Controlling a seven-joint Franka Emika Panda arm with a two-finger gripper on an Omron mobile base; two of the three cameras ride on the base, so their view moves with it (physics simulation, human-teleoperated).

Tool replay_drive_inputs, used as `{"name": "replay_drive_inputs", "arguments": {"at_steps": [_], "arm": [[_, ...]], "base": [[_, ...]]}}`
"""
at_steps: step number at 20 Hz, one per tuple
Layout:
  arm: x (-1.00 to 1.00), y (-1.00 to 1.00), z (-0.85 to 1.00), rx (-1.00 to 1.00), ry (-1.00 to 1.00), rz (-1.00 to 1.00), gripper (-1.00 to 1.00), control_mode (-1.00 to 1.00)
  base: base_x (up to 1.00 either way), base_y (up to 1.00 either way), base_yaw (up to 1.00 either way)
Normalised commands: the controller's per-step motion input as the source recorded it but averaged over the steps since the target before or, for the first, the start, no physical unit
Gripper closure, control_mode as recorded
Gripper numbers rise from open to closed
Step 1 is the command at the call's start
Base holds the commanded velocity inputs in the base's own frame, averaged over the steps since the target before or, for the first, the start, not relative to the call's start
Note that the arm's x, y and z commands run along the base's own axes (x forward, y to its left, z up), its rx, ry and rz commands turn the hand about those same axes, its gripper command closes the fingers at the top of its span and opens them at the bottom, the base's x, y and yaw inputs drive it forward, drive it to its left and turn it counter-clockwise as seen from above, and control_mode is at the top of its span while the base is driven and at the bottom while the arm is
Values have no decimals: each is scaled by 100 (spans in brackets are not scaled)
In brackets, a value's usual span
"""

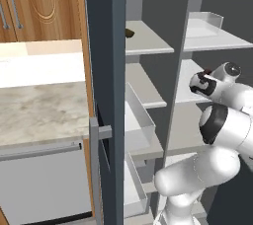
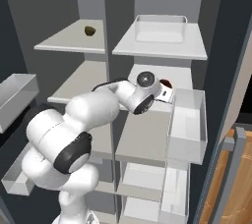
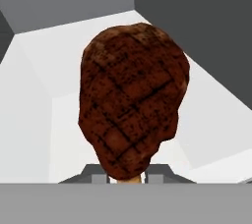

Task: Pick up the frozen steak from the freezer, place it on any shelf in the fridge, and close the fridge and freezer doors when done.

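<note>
Fridge and freezer both stand open, doors swung wide. My arm reaches into the right-hand half, over a plain grey shelf below the rimmed one. My gripper is clamped on the steak, held just above that shelf. An olive-brown lump sits on the upper freezer shelf.
</note>
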Motion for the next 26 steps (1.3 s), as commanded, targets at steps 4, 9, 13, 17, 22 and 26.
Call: {"name": "replay_drive_inputs", "arguments": {"at_steps": [4, 9, 13, 17, 22, 26], "arm": [[100, -14, -31, 0, 0, 8, 100, -100], [68, -4, -12, 0, -1, 4, -100, -100], [2, 0, 16, 0, 2, 0, -100, -100], [-53, 0, 26, 0, 0, 0, -100, -100], [-75, 1, 77, 0, 0, 0, -100, -100], [-26, 18, 100, -2, 0, 0, -100, -100]], "base": [[0, 0, 0], [0, 0, 0], [0, 0, 0], [0, 0, 0], [0, 0, 0], [0, 0, 0]]}}
